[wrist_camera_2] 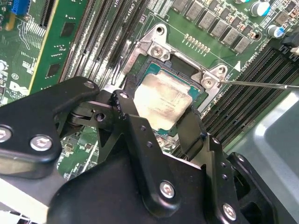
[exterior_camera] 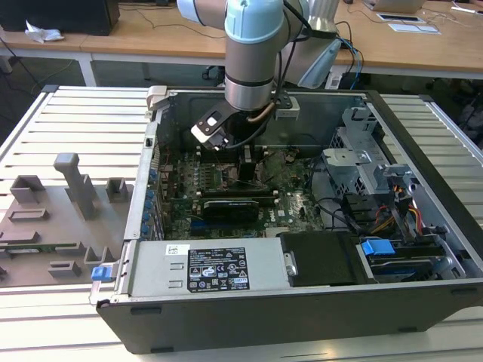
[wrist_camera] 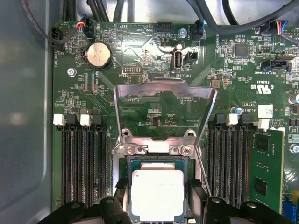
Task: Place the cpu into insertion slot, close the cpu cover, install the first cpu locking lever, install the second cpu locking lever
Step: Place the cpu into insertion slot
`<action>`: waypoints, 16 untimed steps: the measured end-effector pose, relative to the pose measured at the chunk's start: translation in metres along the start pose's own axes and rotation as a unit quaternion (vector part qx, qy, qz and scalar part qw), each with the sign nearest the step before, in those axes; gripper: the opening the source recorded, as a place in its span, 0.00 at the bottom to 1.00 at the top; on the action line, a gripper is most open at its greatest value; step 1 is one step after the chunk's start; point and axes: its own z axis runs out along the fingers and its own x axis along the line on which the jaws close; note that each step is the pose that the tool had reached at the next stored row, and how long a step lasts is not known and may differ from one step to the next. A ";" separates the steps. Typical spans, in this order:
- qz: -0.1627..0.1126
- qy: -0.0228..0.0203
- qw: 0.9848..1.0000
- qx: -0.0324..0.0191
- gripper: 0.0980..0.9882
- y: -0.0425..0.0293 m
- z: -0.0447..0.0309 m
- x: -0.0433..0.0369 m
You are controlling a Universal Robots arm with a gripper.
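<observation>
Gripper [wrist_camera: 158, 190] astride cpu [wrist_camera: 156, 199] flat over insertion slot [wrist_camera_2: 180, 65], cpu cover [wrist_camera: 163, 88] upright beyond

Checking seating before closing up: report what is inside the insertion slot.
The cpu lies inside the insertion slot, silvery top up, with the cpu cover swung open. The slot's contacts beneath it are covered.

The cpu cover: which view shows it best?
First wrist view: the cpu cover stands open, whole frame facing the camera. Second wrist view catches its hinge end; in the exterior view it shows small and dim.
</observation>
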 end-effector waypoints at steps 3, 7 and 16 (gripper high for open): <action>0.000 0.000 1.000 0.000 0.58 0.0000 -0.0039 -0.0001; 0.000 0.000 1.000 0.000 0.57 0.0002 -0.0111 0.0007; 0.000 0.000 1.000 0.000 0.01 0.0002 -0.0202 0.0008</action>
